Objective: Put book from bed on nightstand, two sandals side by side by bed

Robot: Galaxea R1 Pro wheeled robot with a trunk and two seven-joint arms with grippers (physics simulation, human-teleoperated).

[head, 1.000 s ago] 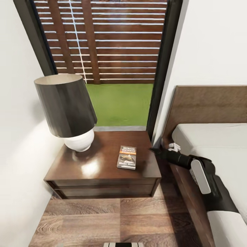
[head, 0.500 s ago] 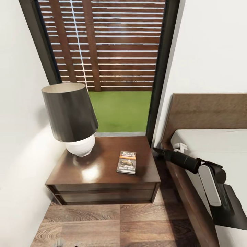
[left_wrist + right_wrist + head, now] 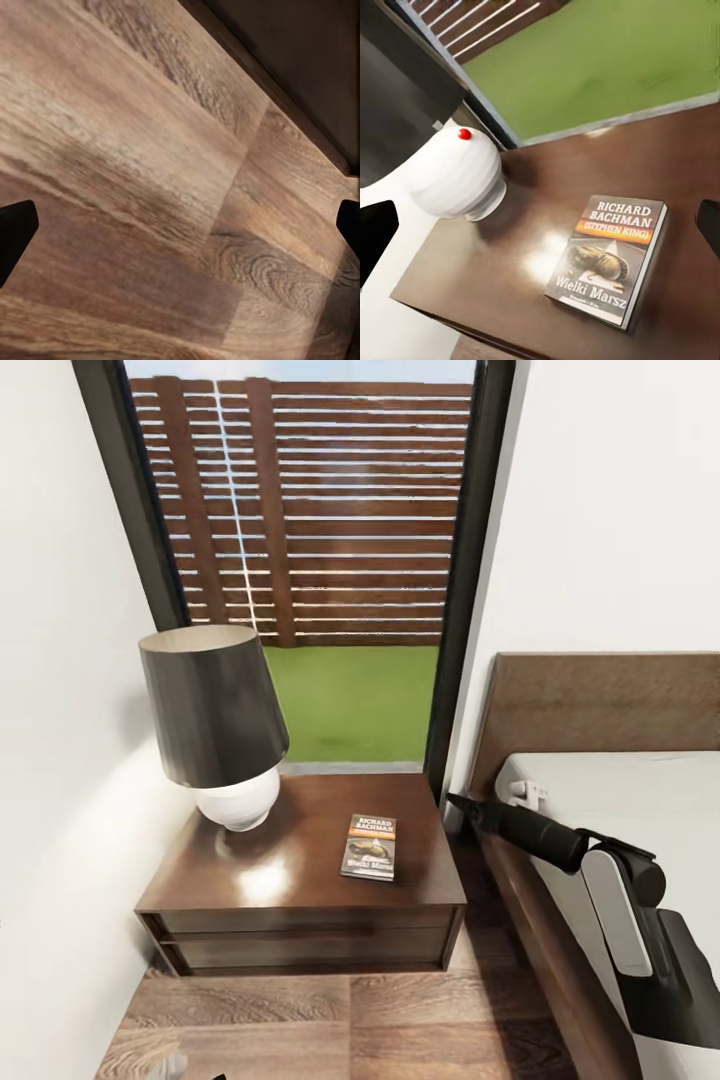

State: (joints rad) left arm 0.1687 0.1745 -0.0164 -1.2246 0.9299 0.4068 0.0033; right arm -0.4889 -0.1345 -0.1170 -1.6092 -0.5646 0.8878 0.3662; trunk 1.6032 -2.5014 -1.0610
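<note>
On the far left is a white wall, and next to it stands the nightstand (image 3: pixel 300 875) with its lamp (image 3: pixel 222 725) on the left side of the top. The book (image 3: pixel 370 847) lies flat on the right part of that top, near the front edge but fully on the wood. It looks done with. It is small, thin and light, with a stiff, smooth cover that could slide on the shiny wood. If it had to be picked up again, the best hold would be by a long side edge.

Behind is the tall window (image 3: pixel 310 560) with grass and a fence outside. A thin strip of wood floor (image 3: pixel 480 1000) runs between the nightstand and the bed (image 3: pixel 600 800) on the right, so room there is tight.

The right gripper (image 3: pixel 462 802) hangs over that gap, open wide and holding nothing. The left gripper (image 3: pixel 180 225) is open too, with bare floor under it. The sandals are yet to be placed.
</note>
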